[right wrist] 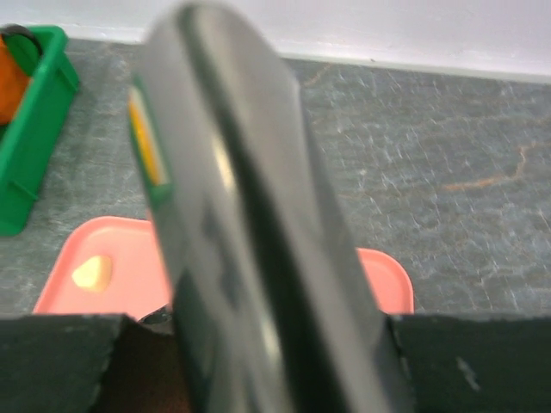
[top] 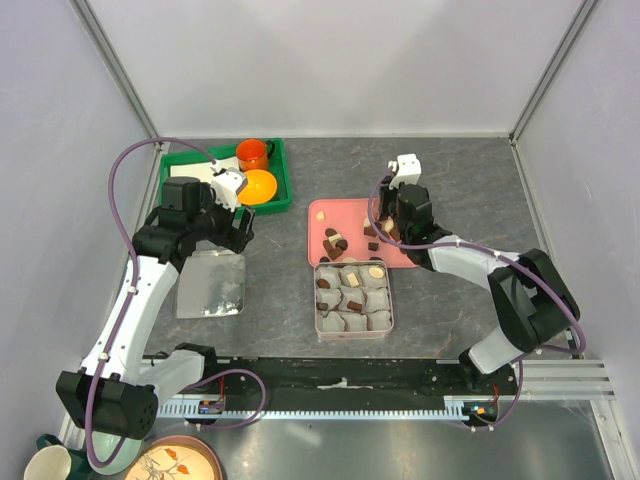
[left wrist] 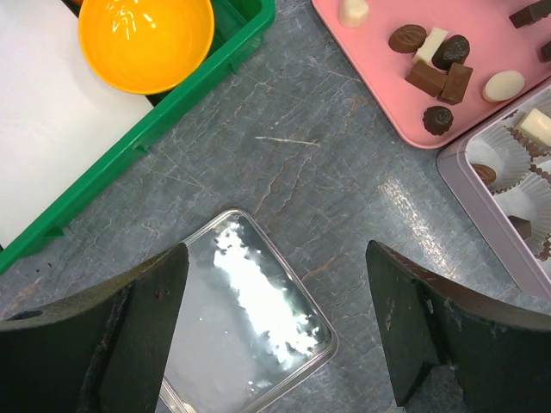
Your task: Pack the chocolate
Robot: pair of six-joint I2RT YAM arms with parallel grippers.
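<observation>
Top view: the left gripper (top: 232, 222) spreads over a shiny lid (top: 210, 285). The right gripper (top: 385, 228) hangs over chocolate (top: 335, 240) on the pink tray (top: 320, 212), and more chocolate fills the tin (top: 391, 300) in front of the tray.

Left wrist: fingers (left wrist: 129, 344) wide apart, chocolate ahead to their right.

Right wrist: a blurred dark object (right wrist: 250, 215) sits between the fingers, and I cannot tell whether they grip it.

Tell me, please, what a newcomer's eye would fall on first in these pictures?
The pink tray in the middle of the table, scattered with the chocolate, draws the eye first, with the square tin of paper cups just in front of it. At back left, an orange bowl glows in a green bin.
</observation>
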